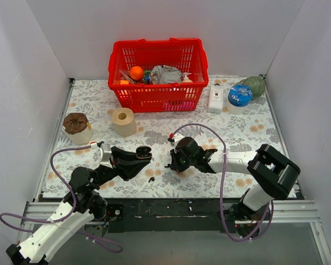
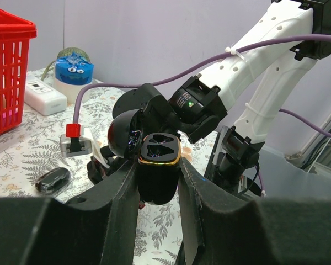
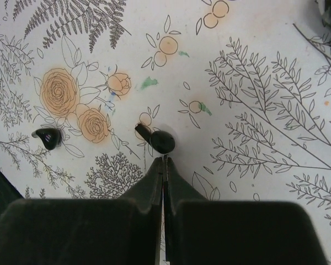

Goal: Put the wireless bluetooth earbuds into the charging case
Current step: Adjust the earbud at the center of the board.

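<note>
Not much is done yet, by my read. The left gripper [image 2: 157,182] is pinching the charging case [image 2: 160,152] by its sides and holding it up off the bench [image 3: 265,66]. The lid [image 2: 123,135] is flipped open, and both wells are looking empty from the left wrist view. So the holding and opening part is sorted, but both buds are yet to go in.

The right gripper [image 3: 164,160] is pointing down at the bench with its fingers pressed flat together, no gap showing. One earbud [image 3: 156,139] is sitting right at the tips, touching or as good as. I honestly can't tell whether the gripper is nipping a sliver of it or just closing next to it. The second earbud [image 3: 48,137] is lying on the bench toward the left side of that gripper's own view, well apart from the tips.

On the views:
- **Right wrist cam:** the only one showing both buds and the pressed-together fingers, and the case isn't appearing in it at all.
- **Left wrist cam:** the only one looking into the open case, and it's catching a bigger black object, down on the bench off to the left of its fingers.
- **Top cam:** this one is giving the layout. The case is sitting just beside the right gripper, one bud is lying nearer the arm bases, and the bud at the tips is poking out to the left of the gripper.
</note>
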You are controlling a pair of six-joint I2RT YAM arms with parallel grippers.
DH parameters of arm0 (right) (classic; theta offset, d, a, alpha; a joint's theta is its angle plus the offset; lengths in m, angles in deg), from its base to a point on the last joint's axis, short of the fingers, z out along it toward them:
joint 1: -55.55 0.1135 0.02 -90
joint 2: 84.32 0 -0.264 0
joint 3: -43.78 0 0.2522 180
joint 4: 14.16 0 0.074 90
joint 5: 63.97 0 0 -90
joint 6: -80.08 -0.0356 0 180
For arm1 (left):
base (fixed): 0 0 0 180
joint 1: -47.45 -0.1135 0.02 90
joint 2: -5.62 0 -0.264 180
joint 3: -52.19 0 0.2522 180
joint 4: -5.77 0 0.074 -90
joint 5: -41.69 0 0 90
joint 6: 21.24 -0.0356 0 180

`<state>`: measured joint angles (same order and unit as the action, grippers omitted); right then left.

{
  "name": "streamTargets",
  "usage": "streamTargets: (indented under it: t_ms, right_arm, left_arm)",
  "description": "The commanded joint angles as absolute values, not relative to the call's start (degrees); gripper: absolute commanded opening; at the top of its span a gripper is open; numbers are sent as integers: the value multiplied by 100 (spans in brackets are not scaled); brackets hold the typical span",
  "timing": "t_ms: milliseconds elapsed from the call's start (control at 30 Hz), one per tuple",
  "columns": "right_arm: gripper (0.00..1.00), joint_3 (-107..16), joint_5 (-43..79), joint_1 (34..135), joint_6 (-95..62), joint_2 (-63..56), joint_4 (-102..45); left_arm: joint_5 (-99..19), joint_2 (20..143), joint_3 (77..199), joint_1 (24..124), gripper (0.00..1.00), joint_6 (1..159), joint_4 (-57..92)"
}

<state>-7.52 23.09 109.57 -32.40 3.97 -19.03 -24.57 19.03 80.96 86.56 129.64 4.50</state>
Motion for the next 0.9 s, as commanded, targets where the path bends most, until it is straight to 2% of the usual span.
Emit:
streamTargets:
  t_ms: [0, 433, 867]
  right_arm:
    - [1, -1032, 2497, 10969, -3049, 638, -1877]
    - [1, -1595, 2919, 10969, -2460, 1078, -2379]
    - [1, -1701, 2445, 10977, -2214, 1192, -2159]
  left_arm:
    - [-2458, 1872, 8345, 8665, 0, 12888, 529]
    - [-2423, 1898, 8362, 8665, 0, 12844, 591]
    - [-2406, 1890, 8336, 8665, 0, 12862, 582]
